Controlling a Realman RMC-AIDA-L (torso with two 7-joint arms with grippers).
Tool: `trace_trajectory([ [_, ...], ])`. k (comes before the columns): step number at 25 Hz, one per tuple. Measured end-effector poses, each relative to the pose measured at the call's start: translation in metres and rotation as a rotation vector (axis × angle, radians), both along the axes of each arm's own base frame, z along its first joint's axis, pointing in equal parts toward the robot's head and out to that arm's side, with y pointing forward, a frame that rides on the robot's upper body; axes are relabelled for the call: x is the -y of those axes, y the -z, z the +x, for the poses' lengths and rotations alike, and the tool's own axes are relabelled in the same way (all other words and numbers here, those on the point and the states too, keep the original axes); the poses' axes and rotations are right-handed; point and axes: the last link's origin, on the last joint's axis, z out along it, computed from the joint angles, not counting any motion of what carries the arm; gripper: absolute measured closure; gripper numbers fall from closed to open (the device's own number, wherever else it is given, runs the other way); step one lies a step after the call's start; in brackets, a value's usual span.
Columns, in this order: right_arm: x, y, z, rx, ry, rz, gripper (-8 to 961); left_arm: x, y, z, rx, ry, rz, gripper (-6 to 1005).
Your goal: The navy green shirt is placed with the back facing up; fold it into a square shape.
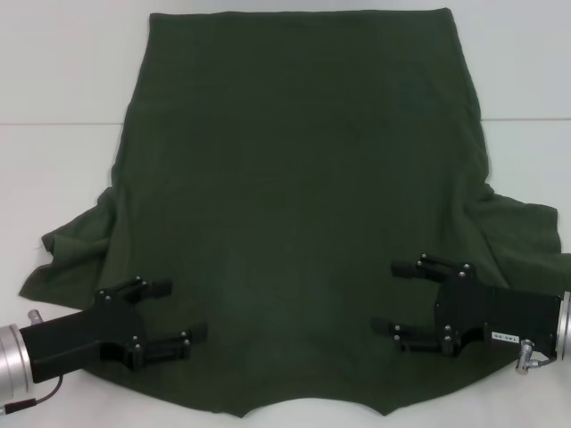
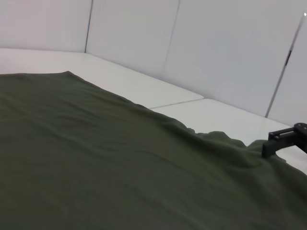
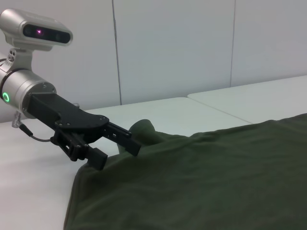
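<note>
Head view: the navy green shirt (image 1: 299, 214) lies spread flat on the white table (image 1: 53, 71), plain side up, its hem at the far edge and both sleeves fanned out to the sides. The left gripper (image 1: 171, 312) reaches in from the near left corner, angled inward over the shirt beside the left sleeve, jaws apart. The right gripper (image 1: 393, 299) comes in from the near right, level and pointing inward beside the right sleeve, jaws also apart.

Left wrist view: dark cloth fills most of the picture, with the white table (image 2: 158, 93) and wall panels behind. One black finger of the right gripper (image 2: 280, 141) sits at the shirt's far edge.

Right wrist view: the left gripper (image 3: 117, 151) slopes down from its silver wrist, fingertips (image 3: 132, 143) at the shirt's edge (image 3: 201, 182) beside a raised fold.
</note>
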Motion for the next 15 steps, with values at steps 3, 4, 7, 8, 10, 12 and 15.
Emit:
trace_trajectory([
  [3, 0.0000, 0.0000, 0.0000, 0.000, 0.000, 0.000, 59, 0.0006, 0.0007, -0.0002, -0.009, 0.012, 0.005, 58],
  [4, 0.0001, 0.0001, -0.0001, -0.001, 0.000, 0.000, 59, 0.0011, 0.0009, -0.0005, -0.011, 0.015, 0.007, 60],
  [7, 0.0003, 0.0004, -0.0004, -0.002, -0.001, -0.001, 59, 0.0019, 0.0009, -0.0014, -0.014, 0.016, 0.012, 66],
  [8, 0.0003, 0.0004, -0.0004, -0.002, -0.001, -0.002, 59, 0.0021, 0.0010, -0.0016, -0.014, 0.016, 0.012, 68],
  [10, 0.0005, 0.0006, -0.0003, -0.001, -0.001, -0.003, 59, 0.0022, 0.0014, -0.0015, -0.015, 0.016, 0.011, 72],
  [12, 0.0007, 0.0008, -0.0003, 0.000, -0.001, -0.004, 59, 0.0025, 0.0016, -0.0016, -0.013, 0.013, 0.010, 76],
  [15, 0.0009, 0.0011, -0.0004, -0.002, 0.002, -0.008, 59, 0.0007, -0.0028, -0.0041, 0.045, -0.077, 0.017, 82],
])
